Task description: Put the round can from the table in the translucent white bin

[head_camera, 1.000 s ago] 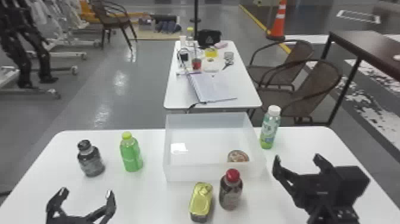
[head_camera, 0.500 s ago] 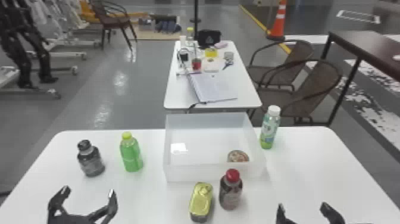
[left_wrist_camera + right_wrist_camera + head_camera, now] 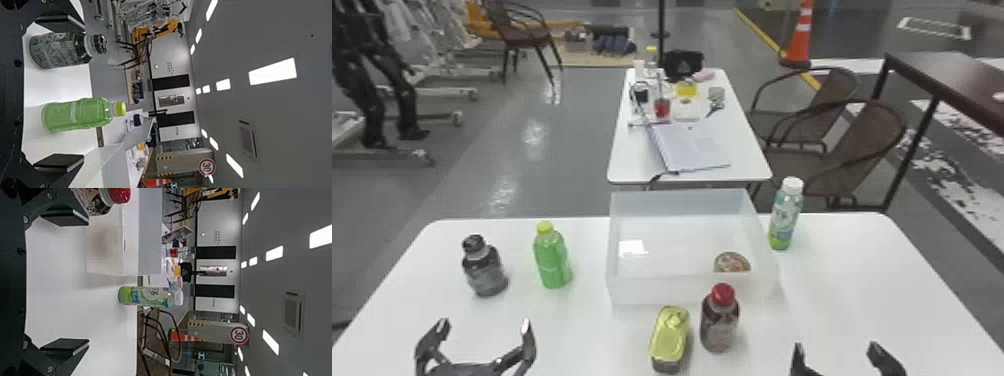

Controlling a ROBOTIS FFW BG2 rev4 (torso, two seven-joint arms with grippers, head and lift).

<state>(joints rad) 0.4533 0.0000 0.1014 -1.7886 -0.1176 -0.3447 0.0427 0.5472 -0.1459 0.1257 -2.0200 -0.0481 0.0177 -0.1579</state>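
Round can (image 3: 731, 262) inside translucent white bin (image 3: 652, 291), patterned top, lettering unreadable

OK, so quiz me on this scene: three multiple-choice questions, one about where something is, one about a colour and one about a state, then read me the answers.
1. Where is the round can?
A) On the far table
B) Inside the translucent bin
C) Left of the green bottle

2. What colour is the cap on the dark bottle beside the gold tin?
A) Red
B) White
C) Blue

3. What state is the left pincer in?
A) Shut on a bottle
B) Shut and empty
C) Open and empty

Answers:
1: B, its round top shows behind the bin's near wall, toward the right-hand side.
2: A, the cap is plainly red in the head view.
3: C, its tips stand well apart, gripping nothing.
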